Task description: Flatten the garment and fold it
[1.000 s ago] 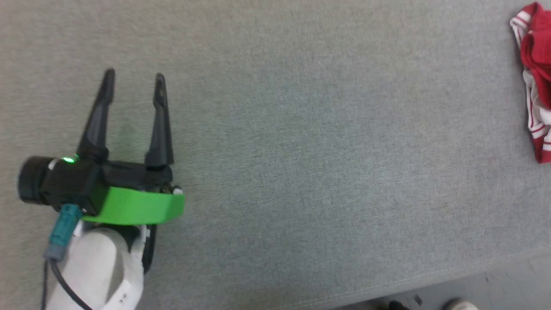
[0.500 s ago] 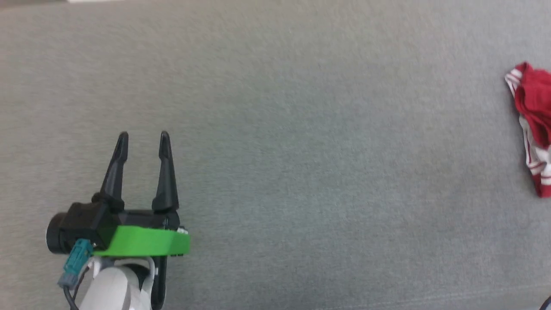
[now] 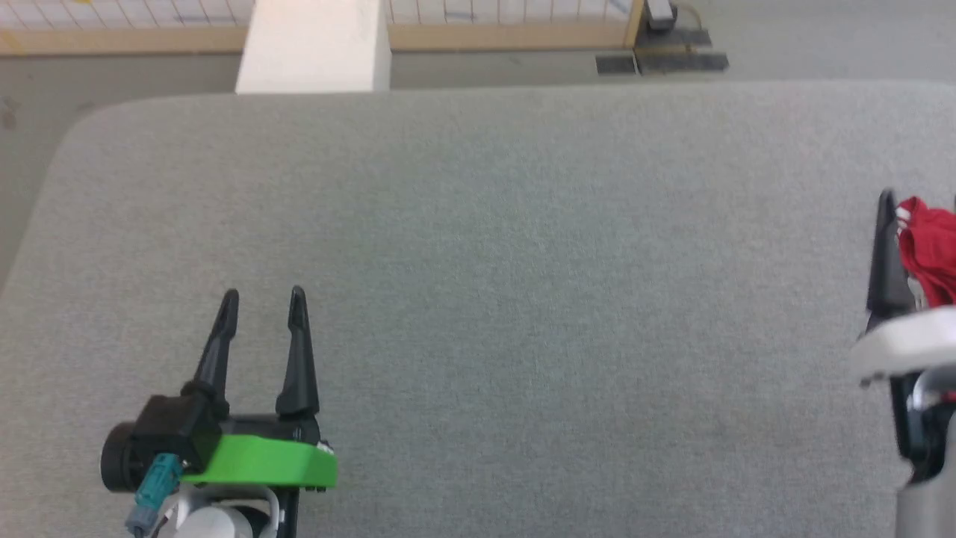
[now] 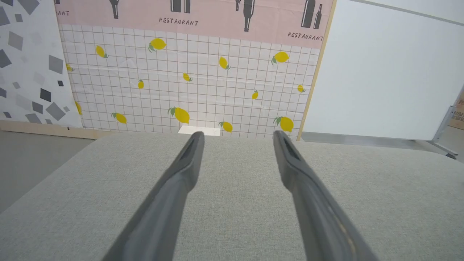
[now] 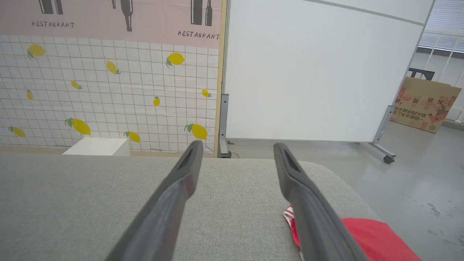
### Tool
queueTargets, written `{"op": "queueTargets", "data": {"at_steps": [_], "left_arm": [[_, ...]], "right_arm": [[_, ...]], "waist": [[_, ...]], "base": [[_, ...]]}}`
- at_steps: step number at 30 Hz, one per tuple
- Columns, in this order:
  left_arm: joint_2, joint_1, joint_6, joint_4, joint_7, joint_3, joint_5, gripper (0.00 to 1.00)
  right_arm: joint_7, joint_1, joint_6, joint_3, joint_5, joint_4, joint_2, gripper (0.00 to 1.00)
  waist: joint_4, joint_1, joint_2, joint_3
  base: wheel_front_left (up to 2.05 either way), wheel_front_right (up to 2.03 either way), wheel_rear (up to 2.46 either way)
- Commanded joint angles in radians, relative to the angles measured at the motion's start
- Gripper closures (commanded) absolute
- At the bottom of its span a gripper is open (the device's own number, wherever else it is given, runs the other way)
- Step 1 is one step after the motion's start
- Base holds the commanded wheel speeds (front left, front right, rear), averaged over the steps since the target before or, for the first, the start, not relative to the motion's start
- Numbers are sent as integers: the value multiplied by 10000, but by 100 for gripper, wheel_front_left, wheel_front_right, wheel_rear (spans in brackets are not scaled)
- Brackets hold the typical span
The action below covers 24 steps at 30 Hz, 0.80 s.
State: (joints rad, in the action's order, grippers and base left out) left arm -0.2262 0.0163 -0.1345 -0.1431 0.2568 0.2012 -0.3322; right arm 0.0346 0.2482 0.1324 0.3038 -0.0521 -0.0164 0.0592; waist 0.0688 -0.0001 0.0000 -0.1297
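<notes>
The garment (image 3: 931,250) lies bunched near the bench's (image 3: 523,261) right edge, beside the right gripper (image 5: 235,145), whose jaws stand wide and empty. The left gripper (image 3: 263,293), also wide and empty, hovers near the left edge.

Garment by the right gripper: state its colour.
The garment is red with red-and-white striped trim, clearest in the right wrist view.

Two grippers are showing, a left gripper (image 3: 264,293) and a right gripper (image 5: 237,145), each carrying two dark fingers (image 4: 174,188). One red garment (image 5: 377,239) is lying on one grey table (image 3: 523,261). One white block (image 3: 314,45) is standing beyond it, and one whiteboard (image 5: 319,72) (on a wheeled stand) is standing near one cardboard box (image 5: 424,105).
</notes>
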Motion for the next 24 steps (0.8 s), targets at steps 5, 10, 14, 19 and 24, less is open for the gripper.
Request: {"op": "queueTargets", "data": {"at_steps": [5, 10, 14, 19, 24], "left_arm": [[145, -317, 73, 521, 46, 9, 198, 0], [303, -532, 247, 1005, 47, 49, 345, 0], [465, -700, 344, 1097, 48, 2, 519, 0], [660, -814, 474, 1184, 48, -4, 741, 0], [797, -798, 579, 1116, 48, -164, 886, 0]], "right_arm": [[367, -1092, -17, -259, 326, -291, -83, 0], [891, -1696, -17, -365, 486, -880, -86, 0], [1188, -2108, -17, -356, 803, -1280, -87, 0], [1517, -2409, -17, -497, 878, -1519, -88, 0], [1671, -2401, -17, -572, 930, -1583, -88, 0]], "waist": [[-251, 1, 0, 755], [-300, 1, 0, 1121], [-347, 1, 0, 1250], [-409, 1, 0, 1243], [-426, 1, 0, 1060]], "base": [[0, 0, 0], [0, 0, 0], [0, 0, 0], [0, 0, 0], [0, 0, 0]]}}
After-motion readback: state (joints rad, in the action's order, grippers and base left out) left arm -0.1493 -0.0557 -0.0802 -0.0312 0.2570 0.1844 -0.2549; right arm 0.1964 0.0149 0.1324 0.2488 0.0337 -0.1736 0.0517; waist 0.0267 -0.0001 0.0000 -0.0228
